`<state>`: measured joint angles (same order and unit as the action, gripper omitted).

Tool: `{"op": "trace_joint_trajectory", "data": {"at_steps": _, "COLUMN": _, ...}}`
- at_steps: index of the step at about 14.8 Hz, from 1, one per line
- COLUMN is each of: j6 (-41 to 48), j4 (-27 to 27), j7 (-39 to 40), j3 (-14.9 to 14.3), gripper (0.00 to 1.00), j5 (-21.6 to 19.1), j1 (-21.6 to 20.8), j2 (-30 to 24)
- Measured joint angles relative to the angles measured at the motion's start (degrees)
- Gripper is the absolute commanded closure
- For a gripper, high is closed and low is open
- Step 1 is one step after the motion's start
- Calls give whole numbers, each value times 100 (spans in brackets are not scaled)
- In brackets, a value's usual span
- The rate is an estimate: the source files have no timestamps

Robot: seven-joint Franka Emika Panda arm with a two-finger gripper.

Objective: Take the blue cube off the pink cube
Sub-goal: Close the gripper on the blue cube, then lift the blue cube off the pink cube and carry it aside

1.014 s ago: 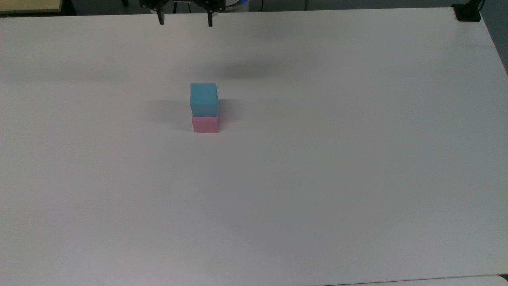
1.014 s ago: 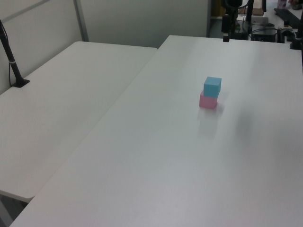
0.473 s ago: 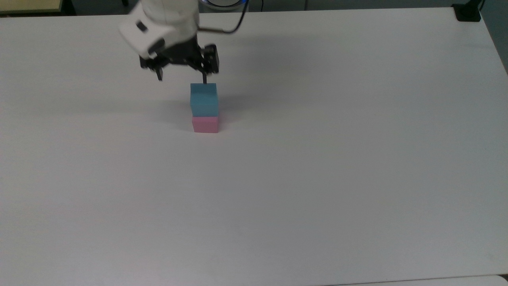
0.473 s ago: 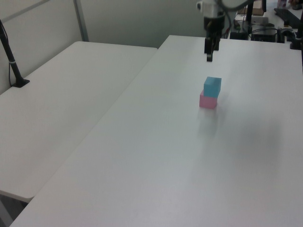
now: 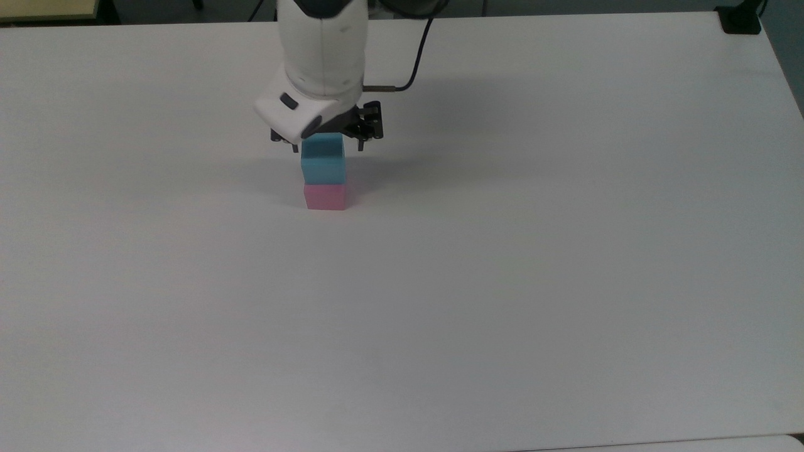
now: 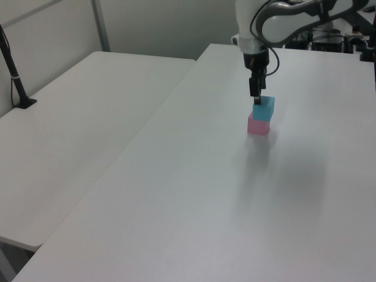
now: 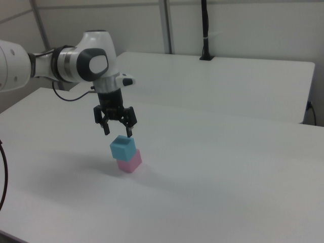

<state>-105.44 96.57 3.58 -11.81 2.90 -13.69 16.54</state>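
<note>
The pincer [image 7: 118,132] hangs right above the stack, a bit left of the middle of the right view. Its two fingers are spread wide apart, and nothing is in them. A second ago it was only peeking in at the top edge of the top view. Half a second ago it was up and to the left of the stack there. Now it has come down over the blue cube [image 5: 323,159], with one finger tip on each side of the cube's top. In the right view the tips look just above the cube, so they are not touching it yet, I think.

The blue cube [image 7: 123,147] sits on the pink cube [image 7: 130,160], and the two have not moved at all. In the top view the pink cube [image 5: 325,196] peeks out below the blue one, a little above and left of the middle of the frame. The white table [image 5: 502,282] spreads out all around them.

So the reaching part looks almost done. The next move is probably to go down a little more and squeeze the blue cube. If the pincer is off to one side, it could knock the stack over.
</note>
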Motion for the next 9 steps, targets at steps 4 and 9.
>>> {"op": "trace_joint_trajectory", "data": {"at_steps": 4, "j6": 0, "j4": 176, "j7": 2, "j3": -3, "gripper": 7, "j5": 219, "j1": -7, "j2": 128}}
{"op": "trace_joint_trajectory", "data": {"at_steps": 9, "j6": -1, "j4": 336, "j7": 2, "j3": -8, "gripper": 48, "j5": 331, "j1": -4, "j2": 136}}
